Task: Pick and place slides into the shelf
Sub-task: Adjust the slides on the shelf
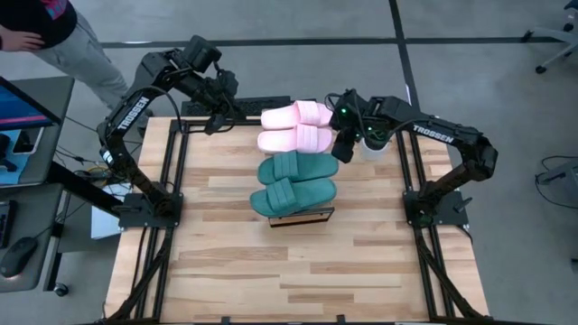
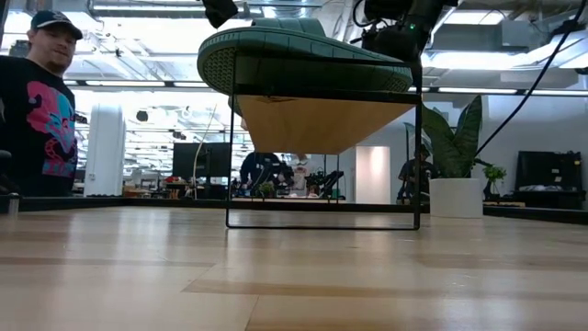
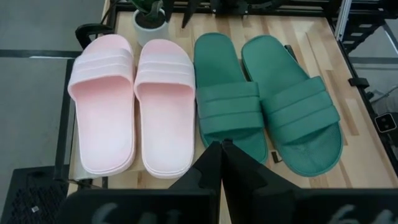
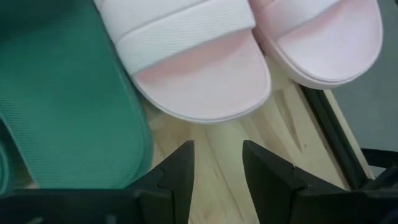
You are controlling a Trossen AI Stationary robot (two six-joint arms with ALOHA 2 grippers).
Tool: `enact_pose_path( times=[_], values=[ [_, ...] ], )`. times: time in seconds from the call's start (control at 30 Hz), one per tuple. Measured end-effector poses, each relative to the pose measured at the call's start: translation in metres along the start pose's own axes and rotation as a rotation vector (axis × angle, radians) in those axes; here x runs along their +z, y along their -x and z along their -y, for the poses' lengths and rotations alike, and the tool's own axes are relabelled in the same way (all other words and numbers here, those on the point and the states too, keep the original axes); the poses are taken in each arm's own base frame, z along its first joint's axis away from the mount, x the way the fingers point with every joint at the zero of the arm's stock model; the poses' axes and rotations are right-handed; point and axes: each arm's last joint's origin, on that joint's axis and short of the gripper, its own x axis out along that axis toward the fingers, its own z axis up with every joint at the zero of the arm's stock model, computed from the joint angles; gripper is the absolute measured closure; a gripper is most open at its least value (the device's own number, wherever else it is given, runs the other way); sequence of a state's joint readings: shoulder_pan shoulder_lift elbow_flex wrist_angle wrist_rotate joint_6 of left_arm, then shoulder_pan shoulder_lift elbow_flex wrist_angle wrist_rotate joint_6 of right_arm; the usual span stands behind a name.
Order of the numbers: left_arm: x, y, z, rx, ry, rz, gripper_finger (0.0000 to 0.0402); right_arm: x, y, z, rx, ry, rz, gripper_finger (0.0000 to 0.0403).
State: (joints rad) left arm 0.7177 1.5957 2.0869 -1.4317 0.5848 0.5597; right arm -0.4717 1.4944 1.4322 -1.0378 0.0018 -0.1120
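Observation:
Four slides lie side by side, soles down, on top of the shelf [image 1: 302, 218], a narrow plank on a black frame. The two pink slides [image 1: 298, 126] are at its far end and the two green slides [image 1: 293, 182] nearer. My right gripper [image 4: 217, 155] hangs open above the table, just off the shelf's right side, off the end of a pink slide [image 4: 199, 68] and beside a green slide [image 4: 68, 106], touching neither. My left gripper [image 3: 221, 152] is shut and holds nothing. It hovers high over the shelf's far left side [image 1: 215, 120], looking down on all the slides.
A white plant pot [image 1: 372, 144] stands right beside my right gripper at the table's far right. A person [image 2: 41, 101] stands beyond the far left corner. The table's near half [image 1: 289, 280] is bare wood. Black frame rails [image 1: 172, 181] run along both sides.

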Motion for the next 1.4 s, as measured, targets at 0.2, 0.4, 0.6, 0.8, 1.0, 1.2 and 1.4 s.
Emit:
enact_pose_path(
  times=[0.2, 0.4, 0.6, 0.8, 1.0, 1.2, 1.4],
  values=[
    [-0.005, 0.005, 0.001, -0.005, 0.006, -0.015, 0.0402, -0.001, 0.006, 0.0, -0.007, -0.001, 0.018, 0.0274],
    [-0.023, 0.026, 0.003, 0.04, 0.044, 0.031, 0.0401, -0.007, 0.036, 0.009, -0.069, -0.032, 0.137, 0.0274],
    [-0.046, 0.038, 0.008, 0.092, 0.088, 0.14, 0.0401, -0.021, 0.073, 0.02, -0.161, -0.088, 0.289, 0.0274],
    [-0.076, 0.023, 0.009, 0.13, 0.137, 0.293, 0.0402, -0.054, 0.085, 0.02, -0.206, -0.174, 0.414, 0.0274],
    [-0.113, -0.015, 0.0, 0.154, 0.242, 0.396, 0.0401, -0.085, 0.086, 0.014, -0.304, -0.266, 0.439, 0.0274],
    [-0.143, -0.05, -0.01, 0.131, 0.316, 0.474, 0.0401, -0.101, 0.09, 0.011, -0.332, -0.32, 0.474, 0.0274],
    [-0.16, -0.068, -0.013, 0.112, 0.287, 0.5, 0.0401, -0.106, 0.088, 0.011, -0.335, -0.323, 0.467, 0.0274]
  ],
)
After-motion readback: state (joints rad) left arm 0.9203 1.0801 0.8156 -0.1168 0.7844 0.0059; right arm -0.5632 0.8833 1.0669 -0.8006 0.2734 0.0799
